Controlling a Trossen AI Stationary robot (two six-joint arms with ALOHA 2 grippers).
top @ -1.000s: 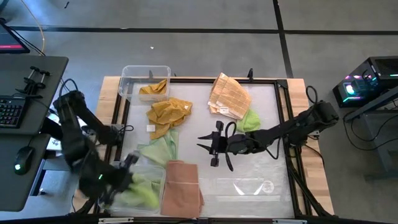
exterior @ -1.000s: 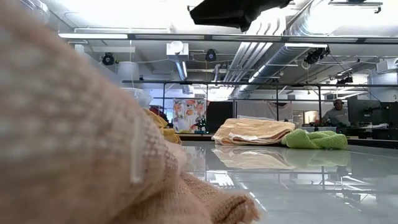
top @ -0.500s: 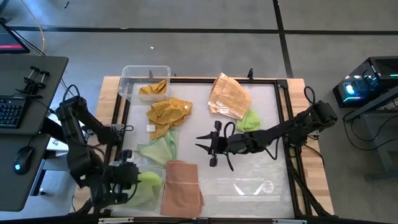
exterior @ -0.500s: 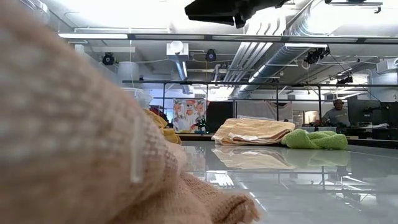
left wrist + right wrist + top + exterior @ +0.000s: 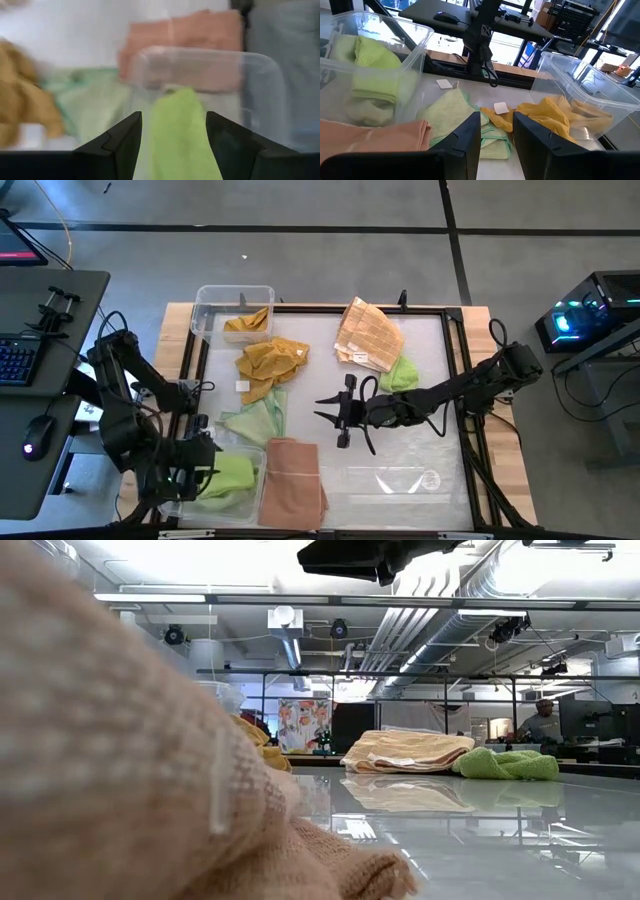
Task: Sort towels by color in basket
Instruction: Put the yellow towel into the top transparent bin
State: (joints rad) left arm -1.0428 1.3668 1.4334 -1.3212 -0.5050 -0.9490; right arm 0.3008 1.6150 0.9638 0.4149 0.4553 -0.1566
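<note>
Seemingly beneath left end effector [image 5: 172, 131]: green towel [image 5: 182, 135]

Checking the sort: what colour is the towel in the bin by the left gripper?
Light green towel; high view shows it best.

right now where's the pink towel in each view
High: pink towel at the near edge, beside the clear bin.
Low: fills the left foreground.
Left wrist: beyond the bin.
Right wrist: bottom left corner.
Shared landmark: the clear bin holding a green towel.
</note>
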